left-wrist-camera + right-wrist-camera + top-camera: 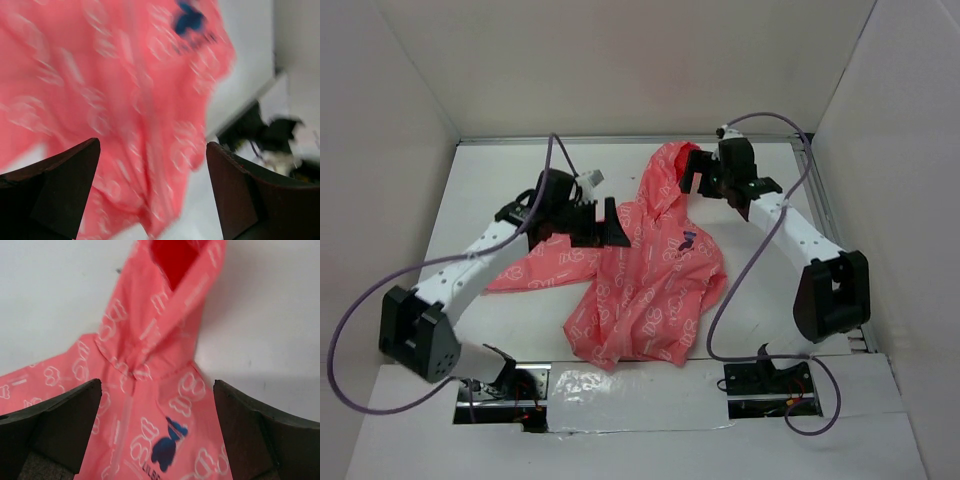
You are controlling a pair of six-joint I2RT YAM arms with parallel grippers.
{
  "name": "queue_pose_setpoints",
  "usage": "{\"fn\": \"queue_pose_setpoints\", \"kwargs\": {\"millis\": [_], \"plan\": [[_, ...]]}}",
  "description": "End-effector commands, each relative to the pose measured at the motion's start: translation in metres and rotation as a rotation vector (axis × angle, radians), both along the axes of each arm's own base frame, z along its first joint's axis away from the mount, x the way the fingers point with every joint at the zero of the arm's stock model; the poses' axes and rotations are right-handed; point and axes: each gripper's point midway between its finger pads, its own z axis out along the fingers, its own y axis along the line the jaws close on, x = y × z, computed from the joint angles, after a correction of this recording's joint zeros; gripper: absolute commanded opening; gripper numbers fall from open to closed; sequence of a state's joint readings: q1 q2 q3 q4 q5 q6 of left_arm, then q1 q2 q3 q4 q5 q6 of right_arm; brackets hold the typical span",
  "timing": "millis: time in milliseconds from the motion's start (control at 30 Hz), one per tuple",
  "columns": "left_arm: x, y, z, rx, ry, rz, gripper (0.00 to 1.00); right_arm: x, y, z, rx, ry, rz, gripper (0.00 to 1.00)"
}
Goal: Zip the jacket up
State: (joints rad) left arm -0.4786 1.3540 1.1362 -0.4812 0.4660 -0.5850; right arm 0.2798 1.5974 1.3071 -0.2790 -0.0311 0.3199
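The left claw (603,228) and right claw (698,172) gape wide, holding nothing. The jacket (650,285) lies crumpled, so they might pinch loose cloth, not the zip (124,421)

A flat, matte white desk (500,170) lies under even light with soft shadows. Behind the desk stands a plain white back wall (640,60), and matching white side walls (370,150) rise at its left and right. A thin grey metal rail (620,139) runs along the desk's far edge, and a strip of shiny crinkled tape (620,388) covers its near edge.
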Motion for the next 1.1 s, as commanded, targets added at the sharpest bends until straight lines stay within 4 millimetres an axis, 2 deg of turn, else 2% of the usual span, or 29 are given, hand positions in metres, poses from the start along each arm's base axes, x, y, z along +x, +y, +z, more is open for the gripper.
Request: {"fn": "queue_pose_setpoints", "kwargs": {"millis": [0, 33, 100, 167, 300, 367, 400, 533, 600, 633, 667, 700, 733, 767, 833, 867, 900, 933, 967, 1000, 1033, 1067], "plan": [[0.059, 0.032, -0.032, 0.150, 0.003, 0.130, 0.99, -0.033, -0.035, -0.037, -0.006, 0.135, -0.155, 1.00], [0.074, 0.032, -0.044, 0.179, 0.023, 0.130, 0.99, -0.045, -0.046, -0.055, -0.021, 0.188, -0.195, 1.00], [0.093, 0.032, -0.057, 0.191, 0.020, 0.093, 0.99, -0.056, -0.058, -0.065, 0.003, 0.229, -0.205, 1.00], [0.107, 0.027, -0.061, 0.173, -0.038, 0.046, 0.99, -0.068, -0.066, -0.084, 0.006, 0.287, -0.218, 1.00], [0.129, 0.028, -0.098, 0.264, -0.026, 0.017, 0.99, -0.081, -0.054, -0.112, 0.045, 0.367, -0.146, 0.98], [0.135, 0.032, -0.121, 0.318, 0.003, 0.036, 0.99, -0.082, -0.044, -0.121, 0.077, 0.395, -0.108, 0.97], [0.140, 0.035, -0.126, 0.336, 0.005, 0.048, 0.99, -0.080, -0.040, -0.126, 0.088, 0.408, -0.104, 0.95], [0.140, 0.027, -0.151, 0.382, 0.043, 0.026, 0.99, -0.079, -0.025, -0.138, 0.109, 0.443, -0.057, 0.93], [0.137, 0.018, -0.163, 0.400, 0.057, -0.002, 0.85, -0.076, -0.020, -0.144, 0.115, 0.462, -0.054, 0.82], [0.136, 0.017, -0.168, 0.415, 0.065, -0.003, 0.71, -0.075, -0.019, -0.146, 0.118, 0.465, -0.057, 0.70], [0.136, 0.016, -0.174, 0.425, 0.079, -0.001, 0.38, -0.072, -0.020, -0.147, 0.117, 0.461, -0.070, 0.43], [0.136, 0.015, -0.177, 0.434, 0.089, 0.008, 0.13, -0.071, -0.019, -0.146, 0.119, 0.455, -0.072, 0.32], [0.140, 0.020, -0.178, 0.456, 0.093, 0.032, 0.00, -0.069, -0.019, -0.142, 0.114, 0.441, -0.072, 0.05], [0.144, 0.022, -0.172, 0.461, 0.085, 0.049, 0.00, -0.065, -0.025, -0.131, 0.093, 0.401, -0.101, 0.00], [0.153, 0.028, -0.158, 0.475, 0.044, 0.094, 0.00, -0.061, -0.029, -0.112, 0.063, 0.337, -0.112, 0.00], [0.160, 0.033, -0.135, 0.473, -0.009, 0.140, 0.00, -0.056, -0.036, -0.087, 0.028, 0.260, -0.139, 0.00], [0.166, 0.034, -0.119, 0.461, -0.056, 0.163, 0.00, -0.055, -0.036, -0.071, 0.018, 0.216, -0.140, 0.00], [0.170, 0.035, -0.082, 0.429, -0.137, 0.196, 0.00, -0.053, -0.043, -0.056, -0.013, 0.169, -0.176, 0.00], [0.171, 0.041, -0.069, 0.432, -0.166, 0.234, 0.00, -0.055, -0.040, -0.036, -0.039, 0.120, -0.180, 0.00], [0.172, 0.041, -0.047, 0.411, -0.220, 0.250, 0.00, -0.056, -0.054, -0.003, -0.072, 0.024, -0.249, 0.00], [0.168, 0.043, -0.007, 0.366, -0.301, 0.269, 0.00, -0.059, -0.058, 0.015, -0.086, -0.026, -0.283, 0.00], [0.166, 0.045, 0.015, 0.355, -0.361, 0.262, 0.00, -0.071, -0.057, 0.053, -0.084, -0.123, -0.295, 0.00]]}}
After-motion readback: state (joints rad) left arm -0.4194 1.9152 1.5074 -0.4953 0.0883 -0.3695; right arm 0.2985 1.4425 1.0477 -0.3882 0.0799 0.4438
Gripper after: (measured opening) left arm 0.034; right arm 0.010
